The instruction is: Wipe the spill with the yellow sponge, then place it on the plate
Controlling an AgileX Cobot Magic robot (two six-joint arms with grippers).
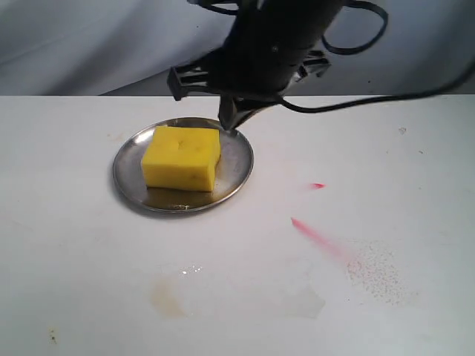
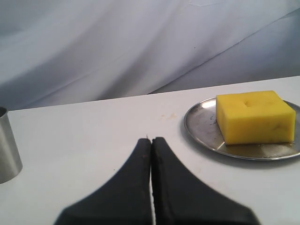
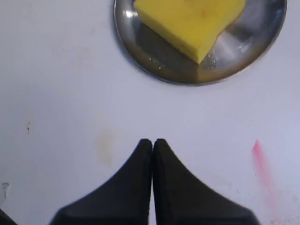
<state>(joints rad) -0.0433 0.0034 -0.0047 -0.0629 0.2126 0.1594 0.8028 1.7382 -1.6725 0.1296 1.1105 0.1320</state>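
We count one thick bright yellow rectangular foam sponge, lying alone in one round shiny silver metal plate on the white desk. One pale yellowish-tan spill sits near the plate, not touching it. Two black pincers, the left pincer and the right pincer, each have their tips pressed together, empty.

A white surface fills the scene, matte and evenly lit by soft light without hard shadows. On its right side lies a pink streak, with fine dark speckles just beyond it. Along the far edge hangs a grey-blue cloth, falling in loose diagonal folds.
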